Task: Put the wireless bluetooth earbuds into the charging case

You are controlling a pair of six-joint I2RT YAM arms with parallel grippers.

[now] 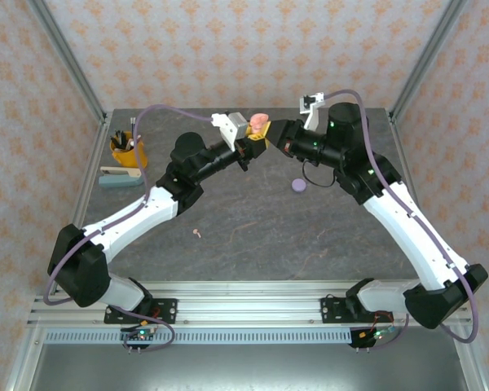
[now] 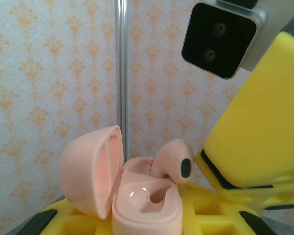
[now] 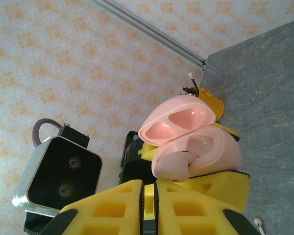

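A: Where is the earbud, please?

B: One pale pink earbud [image 2: 170, 161] stands in the pink charging case [image 2: 144, 208]. Its lower part is down in the well nearer the right gripper [image 3: 149, 193], and its round head sticks up above the rim, tilted. The other well is bare and shiny.

A: And the case itself?

B: Its lid [image 2: 88, 169] is swung open. The case is up in the air above the far middle of the table [image 1: 253, 244], not resting on it.

A: What holds it there?

B: The left gripper [image 1: 251, 149]. Its yellow pads are pressed on the base of the case from both sides.

A: How does the earbud lie to the right jaws?

B: They point at the case from the opposite side. The two yellow pads are almost together, with only a thin dark slit, and I see nothing between them. The earbud is just beyond their tips, not between them. Whether a tip touches it I cannot tell.

A: Anything more on the table?

B: A second pale earbud [image 1: 197, 234] lies loose toward the near edge on the left arm's side, and a lilac round case [image 1: 297, 186] lies near the right arm, well apart from it. A yellow pen cup [image 1: 128, 149] stands by the far left corner.
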